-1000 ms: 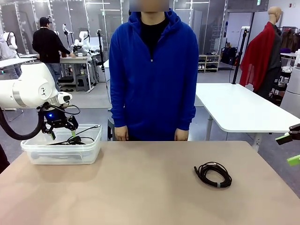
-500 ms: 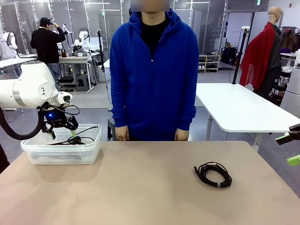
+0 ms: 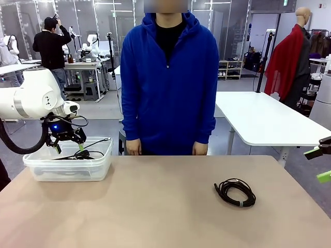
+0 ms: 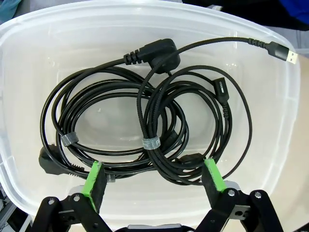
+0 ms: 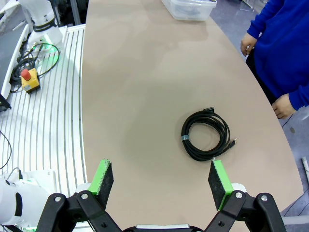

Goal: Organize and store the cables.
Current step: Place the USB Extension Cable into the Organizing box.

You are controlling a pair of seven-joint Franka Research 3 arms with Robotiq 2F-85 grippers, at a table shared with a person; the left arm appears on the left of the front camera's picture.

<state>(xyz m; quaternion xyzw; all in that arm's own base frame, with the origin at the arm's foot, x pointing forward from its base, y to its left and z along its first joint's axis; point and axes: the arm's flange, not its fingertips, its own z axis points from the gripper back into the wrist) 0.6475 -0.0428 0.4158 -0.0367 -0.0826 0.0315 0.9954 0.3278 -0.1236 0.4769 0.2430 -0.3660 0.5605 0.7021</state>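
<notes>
Left gripper (image 4: 152, 170), jaws fully apart and holding nothing, hangs directly above the coiled cables (image 4: 149, 121) lying in the clear bin (image 4: 29, 58); right gripper (image 5: 160, 169), likewise wide and empty, has another coiled cable (image 5: 205, 134) on the table (image 5: 135, 72) just ahead of its fingers.

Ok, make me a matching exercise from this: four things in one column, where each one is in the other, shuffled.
1. left tool
2. right tool
3. lone coiled cable
4. clear bin

A. lying on the bare table, toward the robot's right
B. open, off the table's right edge
C. open, above the bin
D. at the table's far left corner

Pairs: 1-C, 2-B, 3-A, 4-D
</notes>
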